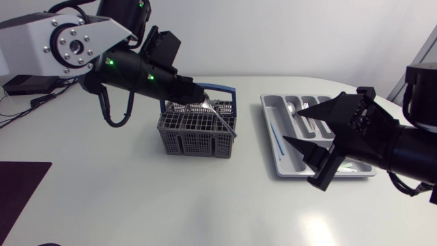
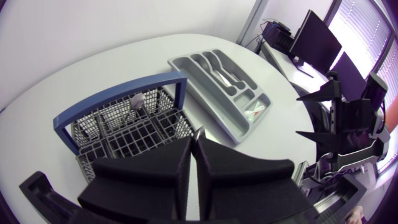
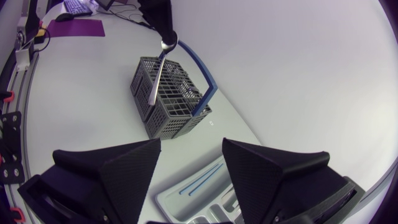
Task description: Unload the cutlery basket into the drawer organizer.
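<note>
White tabletop fills the scene, with a dark purple mat [image 1: 20, 184] at its near left corner. Near the middle stands the grey mesh cutlery basket [image 1: 194, 133] with its blue handle [image 1: 222, 89] raised along the far side. To its right, well apart, lies the grey drawer organizer [image 1: 268, 116], its long compartments running from far to near. One of the far compartments holds a piece of silver cutlery [image 1: 292, 108], and a thin blue stick [image 1: 276, 137] lies in the left one. The left arm comes in from the left, and the left gripper [image 1: 193, 96] hangs over the far part of the basket. Its two fingers are closed tight together on a spoon [image 1: 222, 121], pinching it at the bowl end. The spoon's handle slants down and to the right across the basket; I cannot tell whether its tip is inside a compartment. More silver cutlery [image 1: 220, 106] shows inside the basket at the far right. The right arm comes in from the right, and the right gripper [image 1: 292, 125] hovers above the organizer's near right part. Its fingers are spread wide and hold nothing.
</note>
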